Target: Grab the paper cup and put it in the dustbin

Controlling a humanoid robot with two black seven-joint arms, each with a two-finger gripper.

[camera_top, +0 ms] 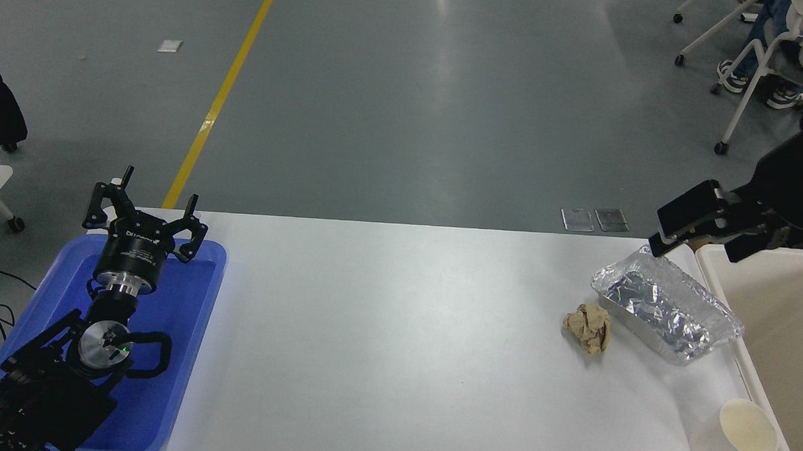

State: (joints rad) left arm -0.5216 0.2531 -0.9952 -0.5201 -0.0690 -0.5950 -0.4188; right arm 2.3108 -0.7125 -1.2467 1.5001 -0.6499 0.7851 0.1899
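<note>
The paper cup [732,432] lies on its side on the white table near the front right corner, its cream inside facing up and right, close to the dustbin's left wall. The beige dustbin [781,310] stands at the table's right edge, cut off by the picture. My right gripper [681,224] hovers above the table's far right, by the dustbin's far left corner, well away from the cup. Its jaws are open and empty. My left gripper [146,204] is parked open and empty at the lower left.
A blue plastic tray [186,352] lies under the left arm. A silver foil tray [665,310] and a crumpled tan paper ball [589,326] lie left of the dustbin. A person sits on a wheeled chair [768,58] at the far right.
</note>
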